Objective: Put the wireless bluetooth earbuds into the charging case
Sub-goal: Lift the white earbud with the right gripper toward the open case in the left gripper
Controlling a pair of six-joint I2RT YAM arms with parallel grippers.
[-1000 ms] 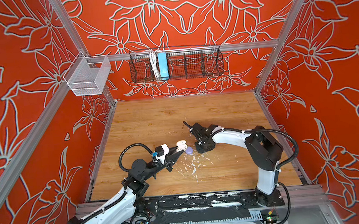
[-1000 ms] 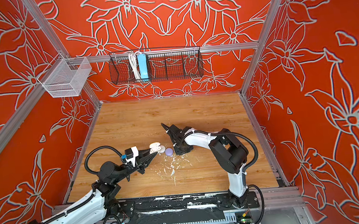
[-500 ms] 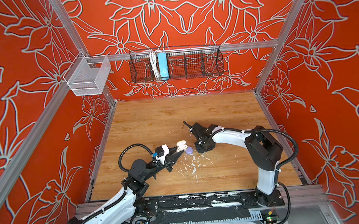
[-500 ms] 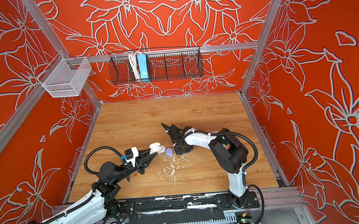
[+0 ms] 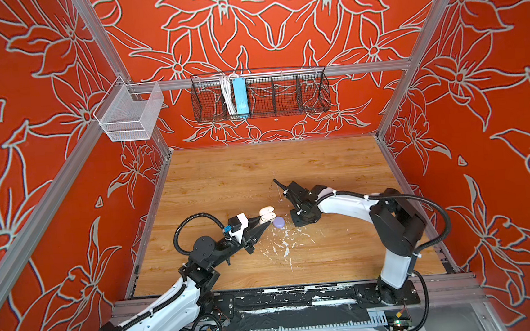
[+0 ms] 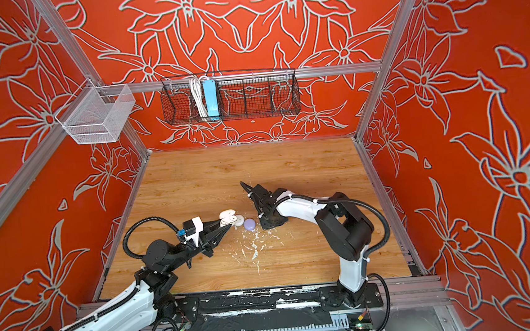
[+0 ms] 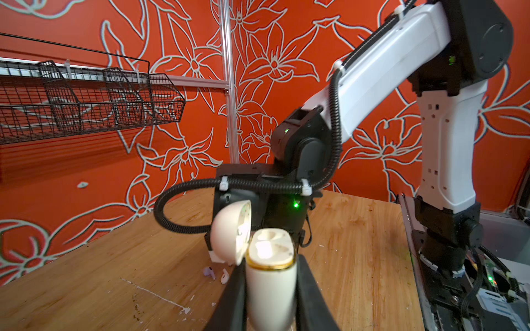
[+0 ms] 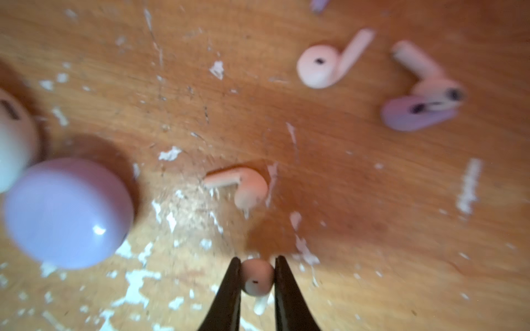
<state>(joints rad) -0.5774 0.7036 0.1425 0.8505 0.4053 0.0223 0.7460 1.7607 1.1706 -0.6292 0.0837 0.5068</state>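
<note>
The right claw (image 8: 257,260) is clamped on a cream earbud (image 8: 256,279). Its two black fingers (image 8: 229,298) press the bud's rounded head from both sides, and the stem runs back between them toward the wrist. The bud hangs low over the wooden tabletop (image 8: 372,200); whether it touches the wood cannot be told.

Just ahead of the tips a second cream earbud (image 8: 246,186) lies on its side, apart from the held one. Farther off lie a third cream earbud (image 8: 318,67) and a fourth cream earbud (image 8: 424,83), the latter resting across a lavender earbud (image 8: 413,114). A lavender stem (image 8: 318,4) is cut by the frame edge. On the other flank stands a closed lavender case (image 8: 67,213), near the fingers but not touching them. A white rounded case (image 8: 14,137) sits close behind it, half out of frame.

The left claw (image 7: 271,265) grips the cream charging case (image 7: 271,295) upright by its body, one black finger on each flank. The lid (image 7: 231,232) is swung open and the two wells face up.

In a top view this held case sits between the two arms, with the lavender case just beside it and the right arm (image 5: 344,203) bent down just beyond. The whole cluster lies in the near half of the table, about midway across, among white paint flecks (image 5: 284,245). Broad wood runs from it to the back wall and to both side rails (image 5: 158,220). A black wire basket (image 5: 259,95) and a white mesh basket (image 5: 130,115) hang high on the frame, well above the arms.
</note>
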